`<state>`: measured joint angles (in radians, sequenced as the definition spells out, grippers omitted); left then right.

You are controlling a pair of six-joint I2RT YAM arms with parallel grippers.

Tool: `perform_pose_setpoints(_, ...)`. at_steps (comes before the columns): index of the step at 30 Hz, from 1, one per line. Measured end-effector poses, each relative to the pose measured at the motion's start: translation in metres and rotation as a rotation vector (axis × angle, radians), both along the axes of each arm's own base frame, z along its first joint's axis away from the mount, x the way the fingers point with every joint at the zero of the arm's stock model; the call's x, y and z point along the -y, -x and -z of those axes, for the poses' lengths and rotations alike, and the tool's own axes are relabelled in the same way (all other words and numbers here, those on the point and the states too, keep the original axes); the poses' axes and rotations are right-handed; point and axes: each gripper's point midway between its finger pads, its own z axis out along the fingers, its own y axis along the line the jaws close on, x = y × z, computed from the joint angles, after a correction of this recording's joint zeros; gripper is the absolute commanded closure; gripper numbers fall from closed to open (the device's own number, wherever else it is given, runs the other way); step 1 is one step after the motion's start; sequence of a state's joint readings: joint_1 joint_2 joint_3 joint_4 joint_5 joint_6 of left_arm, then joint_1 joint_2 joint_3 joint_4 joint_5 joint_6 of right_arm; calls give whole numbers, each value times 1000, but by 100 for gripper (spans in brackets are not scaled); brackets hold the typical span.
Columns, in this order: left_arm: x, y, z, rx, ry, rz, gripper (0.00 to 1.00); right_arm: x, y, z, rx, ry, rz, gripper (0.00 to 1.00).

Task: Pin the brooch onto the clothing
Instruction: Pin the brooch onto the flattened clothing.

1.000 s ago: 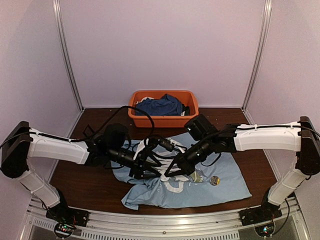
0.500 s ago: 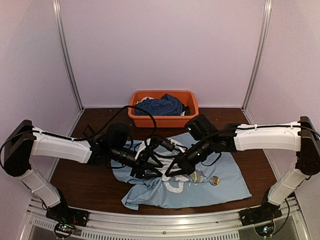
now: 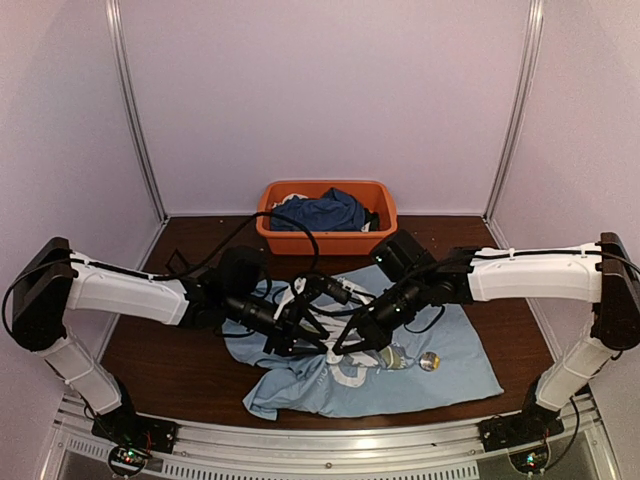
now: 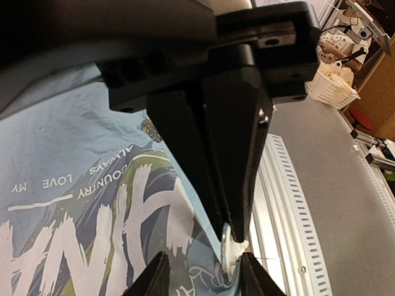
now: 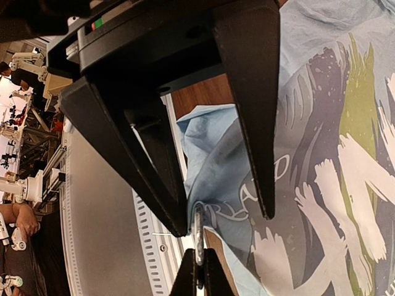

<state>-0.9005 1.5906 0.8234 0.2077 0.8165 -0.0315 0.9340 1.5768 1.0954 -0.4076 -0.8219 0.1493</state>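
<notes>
Two grippers meet above the light blue printed T-shirt (image 3: 460, 365): the right gripper (image 5: 197, 274), clamped fully closed, pinches a thin silvery piece (image 4: 226, 246) edge-on between the half-spread, empty fingers of the left gripper (image 4: 202, 279), the small round dull-gold metallic brooch (image 3: 430, 361) lying apart on the shirt's right side, bare brown wooden table (image 3: 170, 370) flanking, orange plastic tub (image 3: 330, 240) behind.

Robot test booth in a lab: plain white walls (image 3: 330, 100), metal corner posts (image 3: 137, 110), slotted base rail (image 3: 330, 452) (cluttered workroom (image 4: 345, 74) beyond).

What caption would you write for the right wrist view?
Right end effector pinches a thin metal disc over the light blue T-shirt, facing the open left end effector.
</notes>
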Motion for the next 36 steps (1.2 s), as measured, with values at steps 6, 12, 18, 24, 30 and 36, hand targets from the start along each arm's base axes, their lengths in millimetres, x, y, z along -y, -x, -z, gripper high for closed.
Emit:
perform_pose_setpoints(6,1,1,-1,1,1,4,72,0,-2,0,5,8,6,100)
perform_pose_setpoints(12,1,4,-1,-6,2,15,93,1,-6,0,27,26,22,100)
perform_pose_setpoints(18,2,4,-1,-4,0,14,100,3,-9,0,45,42,28,100)
perform_pose_setpoints(24,2,0,0,3,-7,-3,100,3,-12,2,61,51,39,96)
perform_pose_setpoints(30,4,-7,2,3,-25,-61,100,3,-28,-2,77,42,102,55)
perform_pose_setpoints(36,5,-21,7,-10,-49,-168,100,-4,-44,-42,140,-82,182,34)
